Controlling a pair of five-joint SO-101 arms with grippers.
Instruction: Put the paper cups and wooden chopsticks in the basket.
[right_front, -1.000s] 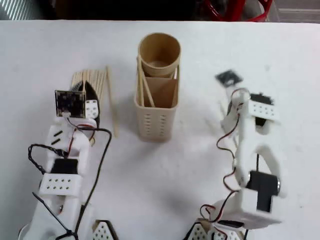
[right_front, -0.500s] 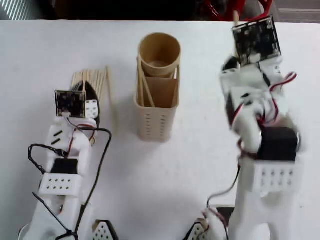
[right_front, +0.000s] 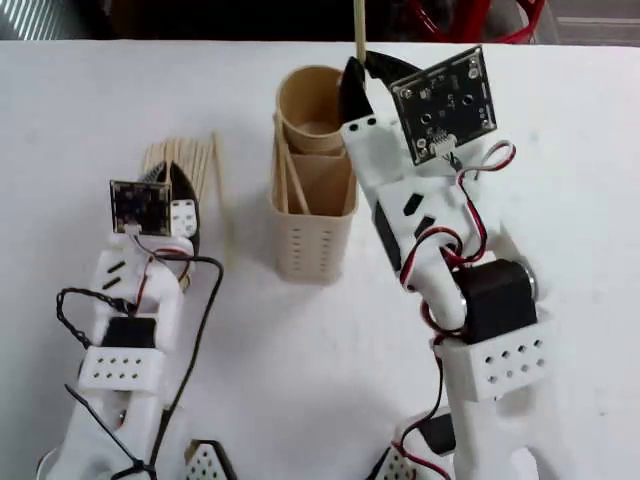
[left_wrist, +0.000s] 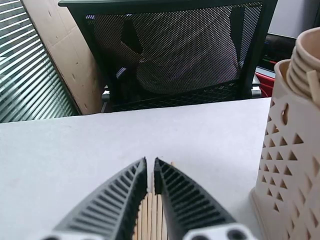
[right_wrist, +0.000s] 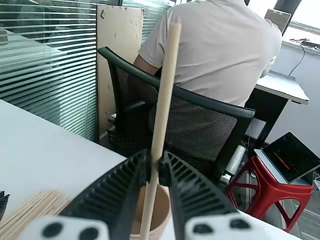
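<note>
Well, the right arm's jaws pinch one wooden chopstick (right_wrist: 164, 95) upright. It hangs over the paper cups (right_front: 318, 105) stacked in the basket (right_front: 310, 245), where a few sticks (right_front: 296, 180) lean. Left of the basket, the left arm's jaws sit pressed together, low over the loose chopsticks (right_front: 200, 160) lying on the table (right_front: 300, 380).

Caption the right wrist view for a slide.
Right gripper clamps a wooden chopstick upright above the paper cup, with more chopsticks lying on the white table.
</note>
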